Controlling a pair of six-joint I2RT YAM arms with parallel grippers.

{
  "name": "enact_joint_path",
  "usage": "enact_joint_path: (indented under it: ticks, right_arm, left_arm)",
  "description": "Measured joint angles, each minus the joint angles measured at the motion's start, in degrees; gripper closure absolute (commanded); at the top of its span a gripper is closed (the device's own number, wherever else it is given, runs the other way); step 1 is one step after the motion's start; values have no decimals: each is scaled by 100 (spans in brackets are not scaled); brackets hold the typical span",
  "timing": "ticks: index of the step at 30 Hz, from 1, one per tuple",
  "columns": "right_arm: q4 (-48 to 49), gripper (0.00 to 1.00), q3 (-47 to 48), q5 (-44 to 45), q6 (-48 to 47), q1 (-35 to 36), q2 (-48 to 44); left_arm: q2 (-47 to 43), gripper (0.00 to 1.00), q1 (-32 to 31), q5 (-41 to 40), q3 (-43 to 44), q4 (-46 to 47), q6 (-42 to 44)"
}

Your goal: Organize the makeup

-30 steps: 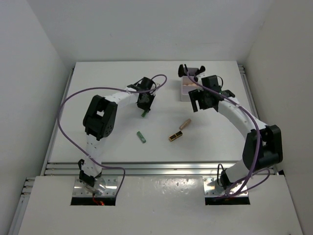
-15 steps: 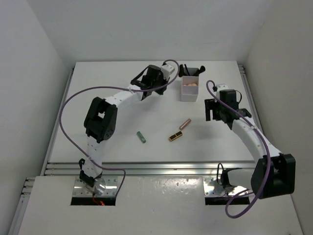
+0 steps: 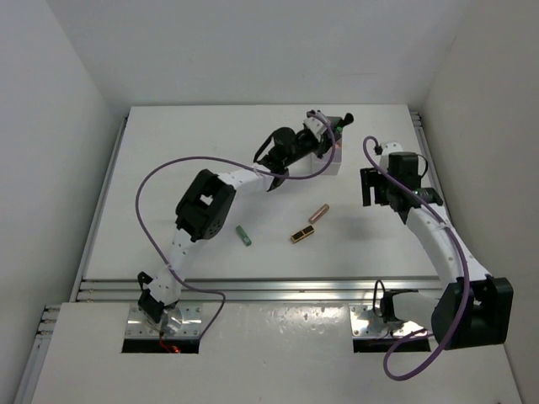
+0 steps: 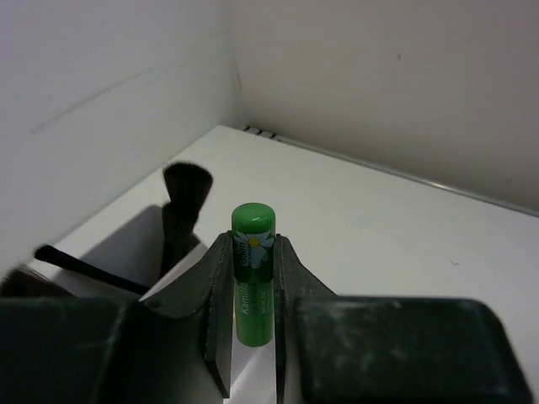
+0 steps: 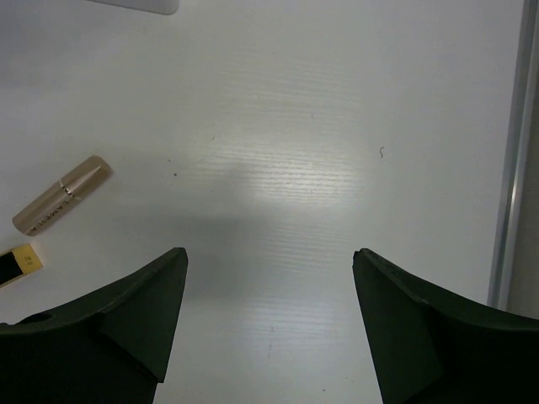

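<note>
Left gripper (image 4: 253, 252) pinches small green plastic tube (image 4: 253, 278) mid-barrel, upright, over white compartmented box (image 3: 330, 165) near counter's far edge; likely light, rigid, slick, so grip across barrel. Right gripper (image 5: 268, 252) wide open, empty, near right edge

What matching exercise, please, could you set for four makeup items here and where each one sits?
Things:
1. flower-labelled green tube
2. other green tube
3. rose-gold tube
4. black brush

Places:
A. standing in the white box
B. on the table, left of the gold-black lipstick in the top view
C. between the fingers of the left gripper
D. on the table, just beyond the lipstick

Pairs: 1-C, 2-B, 3-D, 4-A
</note>
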Motion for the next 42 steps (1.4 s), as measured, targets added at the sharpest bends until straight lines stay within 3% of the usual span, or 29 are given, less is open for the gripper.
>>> enact_joint_path:
  ticks: [6, 12, 15, 20, 25, 29, 36, 42]
  right_arm:
    - [-83, 21, 409, -81, -142, -33, 111]
    - [-278, 19, 444, -166, -179, -33, 153]
    - [-348, 17, 444, -203, -179, -33, 157]
    - [-507, 16, 538, -223, -146, -37, 313]
    - [-848, 16, 918, 7, 442, -22, 612]
    - [-929, 17, 1012, 313, 1263, 151, 673]
    - [-872, 18, 1012, 612, 2684, 739, 1097]
    - [-374, 20, 1014, 531, 3998, 1182, 1996]
  left_arm:
    - [994, 100, -7, -127, 411, 234, -142]
    - [1174, 100, -4, -299, 503, 378, -142]
    - [1113, 66, -2, -295, 297, 546, -133]
    - [710, 41, 20, -131, -772, 535, -39]
    - [334, 34, 111, 170, -955, 111, -22]
    - [107, 33, 317, 339, -361, -656, 212]
    - [-1386, 32, 929, 664, -374, -1956, 664]
    - [-3418, 31, 1510, 496, -1786, -3154, 1095]
